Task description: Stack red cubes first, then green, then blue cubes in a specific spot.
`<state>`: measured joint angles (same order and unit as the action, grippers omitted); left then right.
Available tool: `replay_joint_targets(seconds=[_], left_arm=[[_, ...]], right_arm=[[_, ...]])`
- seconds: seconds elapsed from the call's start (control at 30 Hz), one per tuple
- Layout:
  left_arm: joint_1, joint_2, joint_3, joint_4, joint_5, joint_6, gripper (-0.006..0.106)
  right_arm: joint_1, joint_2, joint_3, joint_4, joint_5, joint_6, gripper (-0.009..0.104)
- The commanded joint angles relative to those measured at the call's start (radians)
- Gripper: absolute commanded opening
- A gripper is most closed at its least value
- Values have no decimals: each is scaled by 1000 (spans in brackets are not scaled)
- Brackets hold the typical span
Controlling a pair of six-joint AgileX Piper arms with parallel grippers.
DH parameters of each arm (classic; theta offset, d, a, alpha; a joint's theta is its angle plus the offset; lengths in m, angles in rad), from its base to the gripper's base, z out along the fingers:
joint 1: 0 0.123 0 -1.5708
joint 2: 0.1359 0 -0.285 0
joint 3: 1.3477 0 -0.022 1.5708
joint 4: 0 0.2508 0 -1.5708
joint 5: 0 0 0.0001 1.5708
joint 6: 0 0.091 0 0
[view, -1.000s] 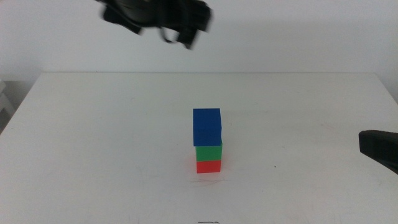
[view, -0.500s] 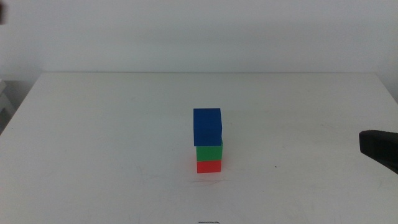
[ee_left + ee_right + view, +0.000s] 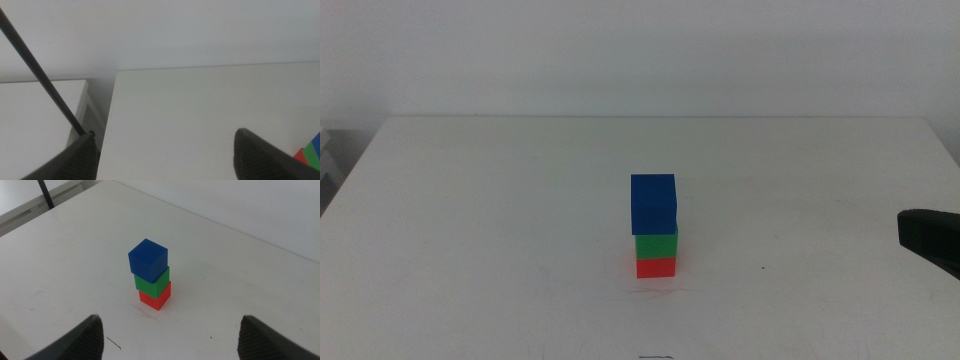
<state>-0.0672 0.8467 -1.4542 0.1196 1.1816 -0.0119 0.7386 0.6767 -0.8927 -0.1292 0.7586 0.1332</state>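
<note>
The small matte blue cube (image 3: 653,203) sat atop the green cube (image 3: 656,245), which rested on the red cube (image 3: 656,267), mid-surface (image 3: 500,230). The right tool (image 3: 170,337) gaped wide facing the stack. The left tool (image 3: 165,155), also wide, showed only in its wrist view, well apart.

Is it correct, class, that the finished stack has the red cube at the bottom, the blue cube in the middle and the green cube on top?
Not quite. The right wrist view shows the green cube in the middle and the blue cube on top; the red cube is at the bottom.
</note>
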Motion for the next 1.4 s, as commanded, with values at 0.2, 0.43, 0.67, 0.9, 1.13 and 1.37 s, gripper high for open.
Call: replay_joint_targets(seconds=[0.2,0.43,0.67,0.9,1.13,1.37], left_arm=[[-1,-69,-16,-6,-57,-4,94],[-1,-254,198,-10,-145,-4,94],[-1,-482,473,-10,-211,-4,94],[-1,-631,743,-143,-401,-4,94],[-1,-709,976,-183,-637,-4,94],[-1,-748,1101,-183,-785,-4,94]], right_arm=[[-6,-1,-27,-19,-66,-14,75],[-6,-1,-27,-18,-66,-14,75],[-12,-8,-25,-127,-125,-14,75],[-248,-13,20,1,-264,-14,75],[-619,-75,256,129,-572,-14,75],[-703,-286,535,129,-804,-14,75]])
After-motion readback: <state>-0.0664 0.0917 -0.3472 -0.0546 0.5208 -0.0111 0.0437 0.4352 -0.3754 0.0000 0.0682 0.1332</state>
